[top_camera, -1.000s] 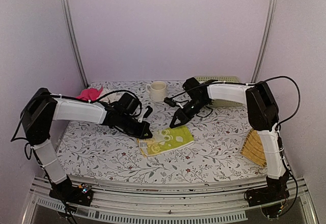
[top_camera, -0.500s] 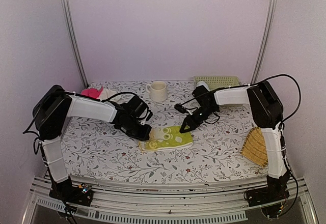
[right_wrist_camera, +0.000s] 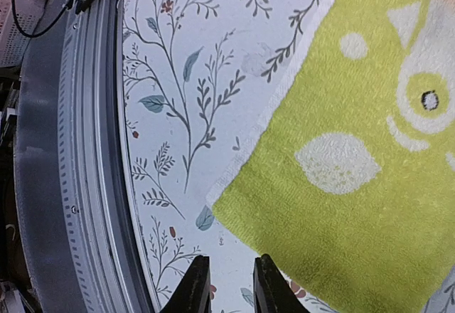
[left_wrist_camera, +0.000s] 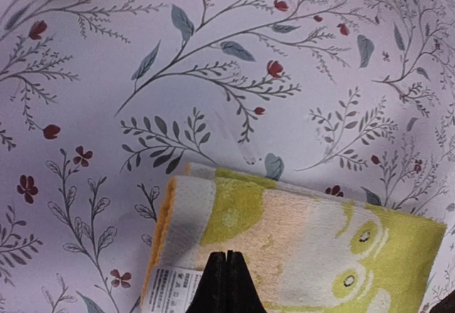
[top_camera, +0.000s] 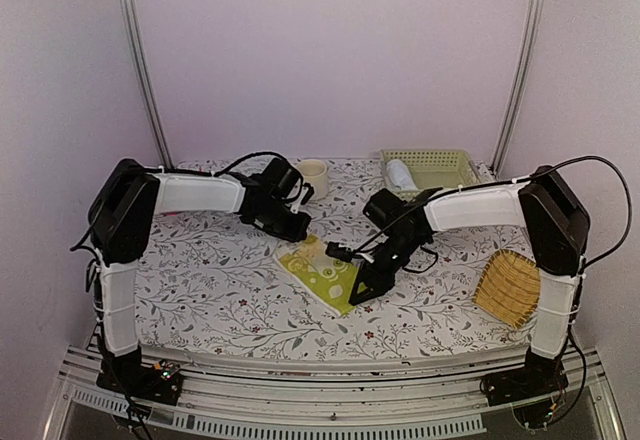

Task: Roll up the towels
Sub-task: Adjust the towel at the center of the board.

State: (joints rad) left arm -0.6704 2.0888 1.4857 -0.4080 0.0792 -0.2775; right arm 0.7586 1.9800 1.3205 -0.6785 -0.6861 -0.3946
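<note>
Towel [top_camera: 322,272] lies centrally; mug [top_camera: 314,176] behind it; basket [top_camera: 432,153] behind-right; tray [top_camera: 510,287] right.

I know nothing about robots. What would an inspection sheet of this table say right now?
Surface: floral tablecloth, no spills seen.
Job's things: yellow-green towel lies unrolled mid-table, set diagonally.
Clutter: cream mug; green basket holding a pale roll, too small to identify; bamboo tray at the right edge.
Grippers: left gripper, fingers shut, tips at the towel's labelled edge, pinch unclear; right gripper, fingers slightly apart, nothing between them, just off a towel corner.
Cables: black cable loops off the right arm; another arches over the left arm.
Surroundings: pale walls, metal poles, rail along the near edge.
</note>
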